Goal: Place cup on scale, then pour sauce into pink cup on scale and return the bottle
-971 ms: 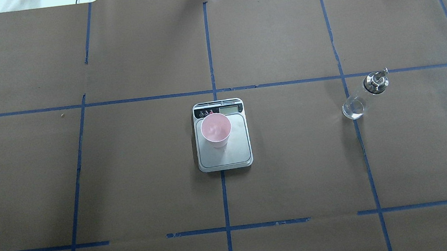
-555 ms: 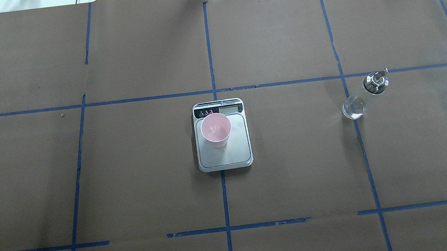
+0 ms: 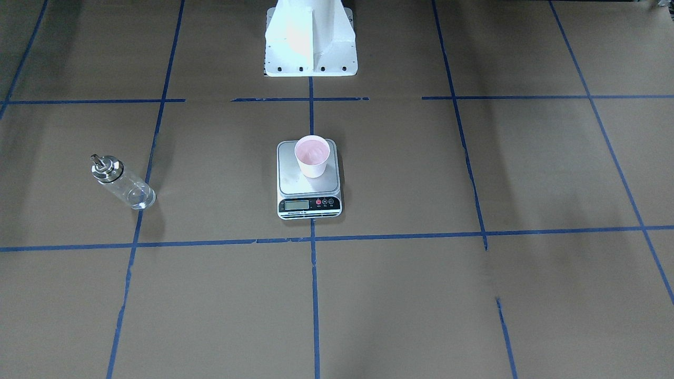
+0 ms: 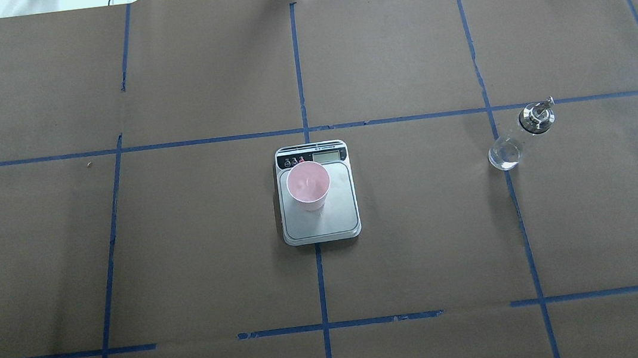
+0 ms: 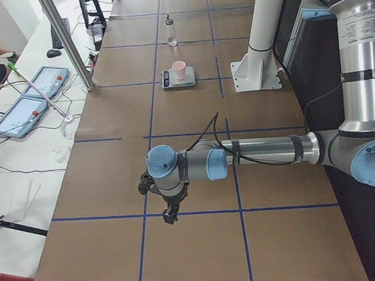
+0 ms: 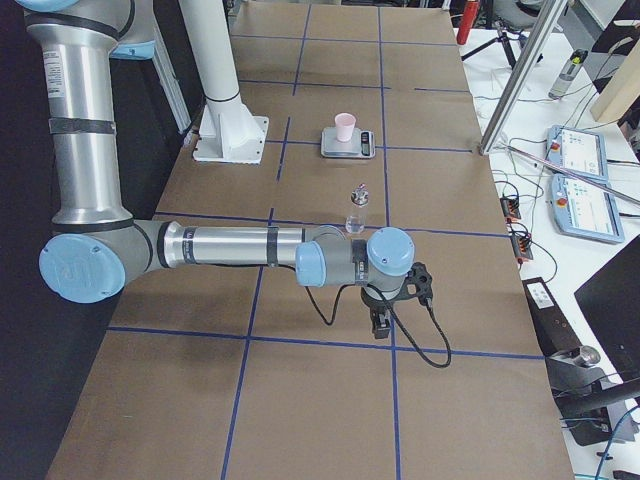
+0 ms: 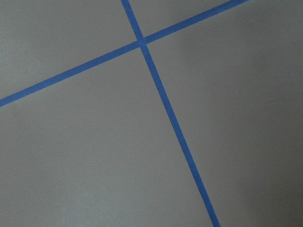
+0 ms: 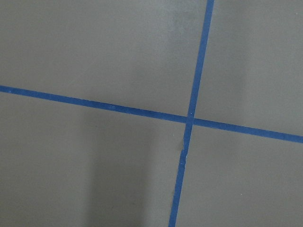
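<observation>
The pink cup [image 4: 308,185] stands upright on the far left part of the silver scale [image 4: 335,216] at the table's middle; it also shows in the front view [image 3: 312,155]. The clear glass bottle [image 4: 521,135] with its metal spout stands upright on the paper to the robot's right, alone, also in the front view [image 3: 120,181]. My left gripper [image 5: 171,215] hangs over a tape crossing far from the scale, seen only in the left side view. My right gripper [image 6: 380,325] hangs well above the table, farther right than the bottle [image 6: 356,210], seen only in the right side view. I cannot tell whether either is open.
Brown paper with blue tape lines [image 4: 297,73] covers the table. The robot's white base [image 3: 309,39] stands behind the scale. Operators' tablets [image 5: 34,95] and cables lie off the table's edge opposite the base. Both wrist views show only paper and tape.
</observation>
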